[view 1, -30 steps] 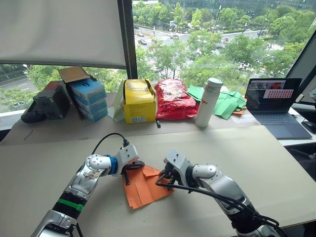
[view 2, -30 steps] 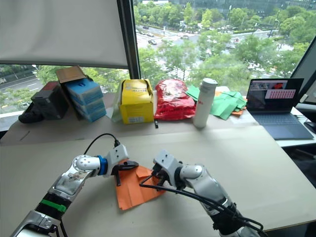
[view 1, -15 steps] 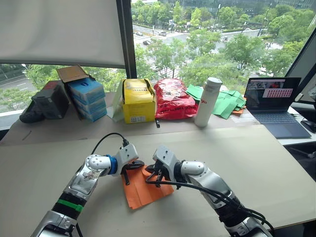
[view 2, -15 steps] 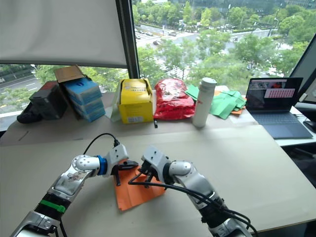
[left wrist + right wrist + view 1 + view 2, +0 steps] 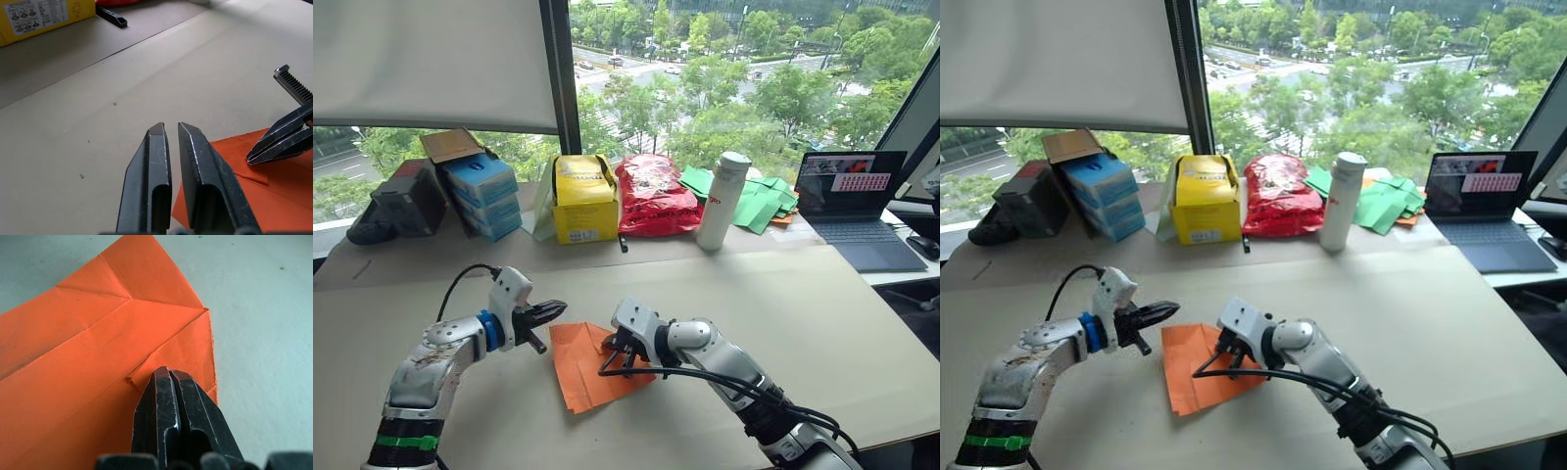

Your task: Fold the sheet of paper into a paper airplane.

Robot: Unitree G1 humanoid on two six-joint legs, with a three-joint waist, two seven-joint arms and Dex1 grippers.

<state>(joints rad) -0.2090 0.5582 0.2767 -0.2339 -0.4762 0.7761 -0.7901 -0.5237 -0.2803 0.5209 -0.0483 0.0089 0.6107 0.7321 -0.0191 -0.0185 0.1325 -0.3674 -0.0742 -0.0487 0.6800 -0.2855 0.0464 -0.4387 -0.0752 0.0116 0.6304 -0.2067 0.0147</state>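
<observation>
The sheet of paper (image 5: pixel 579 370) is bright orange and creased, lying flat on the tan table (image 5: pixel 803 313) with its upper right corner folded in. My right gripper (image 5: pixel 615 345) is shut, and its tips press down on a folded flap of the sheet of paper (image 5: pixel 122 333) near the right edge. No paper shows between its fingers. My left gripper (image 5: pixel 549 311) is slightly open and holds nothing. It hovers just left of the paper's upper left corner, clear of the sheet. In the left wrist view its fingertips (image 5: pixel 157 131) point past the paper's corner (image 5: pixel 288 196).
Along the window ledge stand blue boxes (image 5: pixel 484 191), a yellow box (image 5: pixel 582 201), a crinkly red bag (image 5: pixel 656 196), a white bottle (image 5: pixel 722 201), green paper pieces (image 5: pixel 762 204) and a laptop (image 5: pixel 862 206). A black dark case (image 5: pixel 406 196) sits at far left.
My left gripper has pulled back to the left, off the paper. My right gripper has slid a little left along the sheet and stays pressed on it.
</observation>
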